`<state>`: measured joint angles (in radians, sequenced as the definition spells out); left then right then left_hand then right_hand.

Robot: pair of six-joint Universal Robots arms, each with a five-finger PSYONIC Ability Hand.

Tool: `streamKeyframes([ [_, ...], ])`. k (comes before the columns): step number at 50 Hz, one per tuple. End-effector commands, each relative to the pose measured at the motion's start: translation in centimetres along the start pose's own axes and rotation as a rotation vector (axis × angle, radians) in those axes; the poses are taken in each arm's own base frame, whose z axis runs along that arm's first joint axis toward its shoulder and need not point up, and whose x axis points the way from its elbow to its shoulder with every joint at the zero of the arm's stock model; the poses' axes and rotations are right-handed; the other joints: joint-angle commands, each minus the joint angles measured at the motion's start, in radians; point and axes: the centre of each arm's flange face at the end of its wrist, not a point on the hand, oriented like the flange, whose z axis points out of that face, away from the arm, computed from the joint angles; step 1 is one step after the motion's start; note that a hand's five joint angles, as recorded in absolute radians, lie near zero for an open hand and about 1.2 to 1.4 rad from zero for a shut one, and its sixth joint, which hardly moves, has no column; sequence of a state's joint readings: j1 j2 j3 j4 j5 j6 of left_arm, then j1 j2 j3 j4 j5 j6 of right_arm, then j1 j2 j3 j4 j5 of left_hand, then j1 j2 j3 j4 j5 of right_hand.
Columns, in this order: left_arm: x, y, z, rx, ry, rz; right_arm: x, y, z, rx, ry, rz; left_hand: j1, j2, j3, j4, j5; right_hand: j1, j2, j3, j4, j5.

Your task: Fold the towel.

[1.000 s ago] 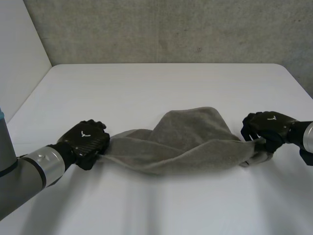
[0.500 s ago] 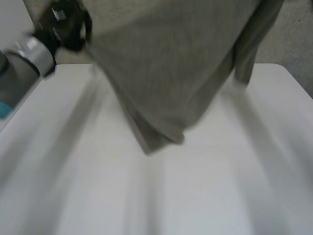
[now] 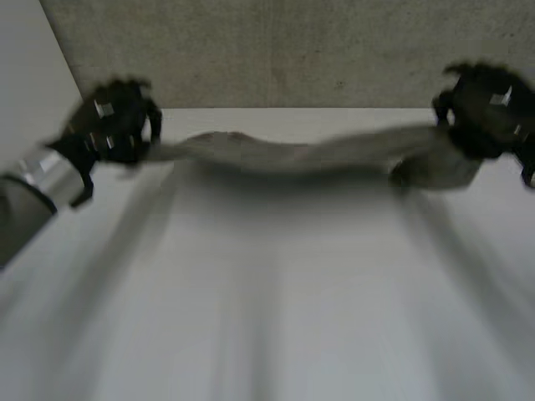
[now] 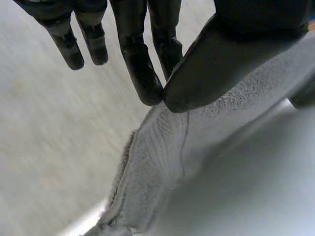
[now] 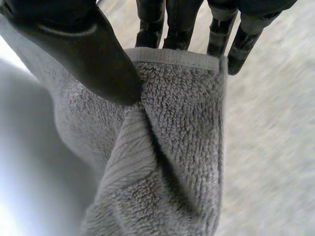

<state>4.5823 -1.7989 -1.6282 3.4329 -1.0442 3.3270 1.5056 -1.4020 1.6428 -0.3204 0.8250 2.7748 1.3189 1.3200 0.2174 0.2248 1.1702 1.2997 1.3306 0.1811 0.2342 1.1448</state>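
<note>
Both arms are held up and spread wide over the white tabletop (image 3: 267,317), with the left hand (image 3: 113,125) and the right hand (image 3: 489,104) at about the same height. A grey towel (image 3: 309,154) stretches between them in a slightly sagging band. Each hand pinches one end of the towel between its thumb and fingers.

White table (image 3: 276,317), grey wall (image 3: 292,50)

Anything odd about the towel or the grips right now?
Both pinches look sound. The towel hangs between the left hand and right hand as a bunched band, not spread flat, with a loose fold beside the right hand.
</note>
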Motion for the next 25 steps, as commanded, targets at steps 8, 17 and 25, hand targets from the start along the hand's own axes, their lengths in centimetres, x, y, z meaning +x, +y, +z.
streamKeyframes([
  [8,4.7,9.1,-2.8,-0.29,0.111,-0.056,-4.4,5.3,-2.0,-0.17,-0.093,-0.073,0.077,0.076,-0.043,-0.05,0.052,0.097,0.066,-0.007,-0.06,0.077],
  [17,5.3,9.4,-2.3,-0.281,0.127,-0.042,-4.6,5.3,-2.2,-0.198,-0.106,-0.037,0.077,0.076,-0.043,-0.05,0.052,0.097,0.066,-0.007,-0.06,0.077],
  [25,5.2,10.9,-1.9,-0.308,0.106,-0.047,-4.6,5.6,-2.4,-0.24,-0.074,0.039,-0.661,-0.662,-0.043,-0.05,-0.687,-0.581,-0.611,-0.007,-0.06,-0.6],
])
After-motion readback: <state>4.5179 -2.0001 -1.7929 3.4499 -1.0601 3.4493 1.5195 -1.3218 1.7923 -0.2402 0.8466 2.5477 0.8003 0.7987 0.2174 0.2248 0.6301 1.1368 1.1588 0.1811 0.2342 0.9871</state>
